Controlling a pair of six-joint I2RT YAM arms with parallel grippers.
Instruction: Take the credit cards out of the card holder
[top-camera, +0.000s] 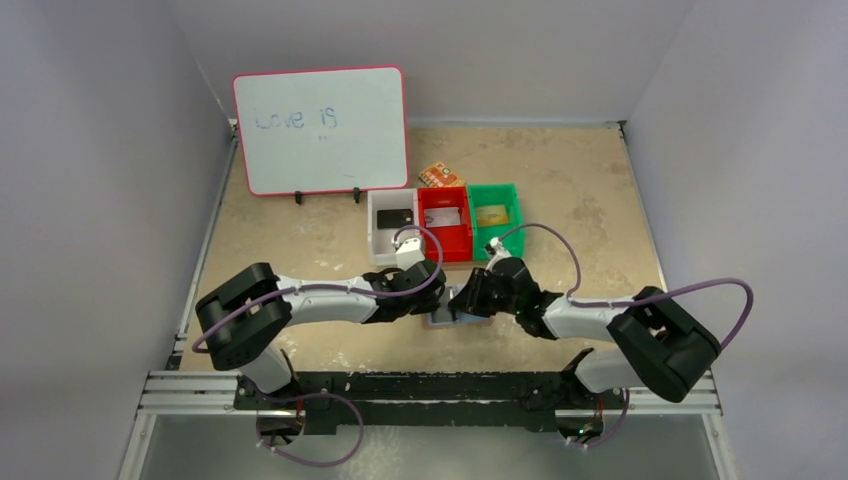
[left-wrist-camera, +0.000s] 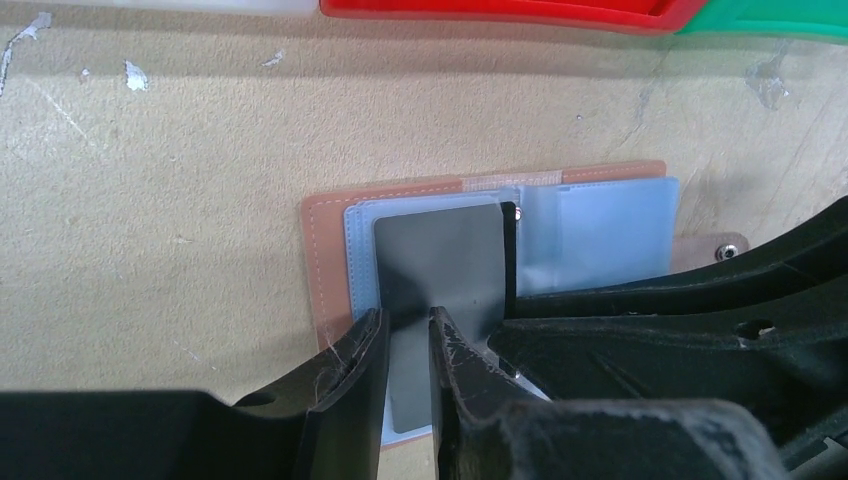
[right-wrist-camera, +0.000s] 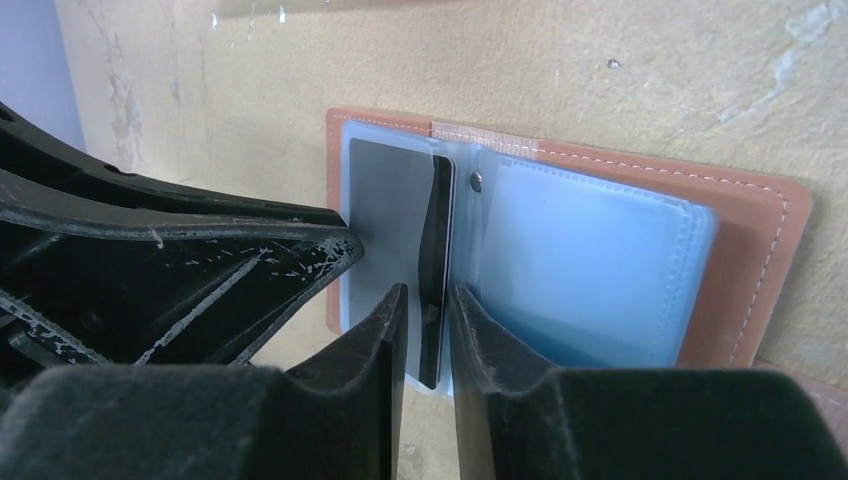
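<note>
Beige table (top-camera: 560, 190) with propped whiteboard (top-camera: 320, 130), white bin (top-camera: 372, 225), red bin (top-camera: 450, 252), green bin (top-camera: 495, 250), orange packet (top-camera: 441, 176), open card holder (left-wrist-camera: 322, 270)

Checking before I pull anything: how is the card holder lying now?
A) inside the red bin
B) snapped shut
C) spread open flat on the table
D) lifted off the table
C: the card holder lies spread on the table, pale blue sleeves facing up.

The holder (left-wrist-camera: 322, 262) is tan, its sleeves (left-wrist-camera: 600, 240) pale blue, the card (left-wrist-camera: 440, 265) dark grey. White bin (top-camera: 372, 228), red bin (top-camera: 445, 192), green bin (top-camera: 495, 188); packet (top-camera: 441, 176) is orange-patterned.
</note>
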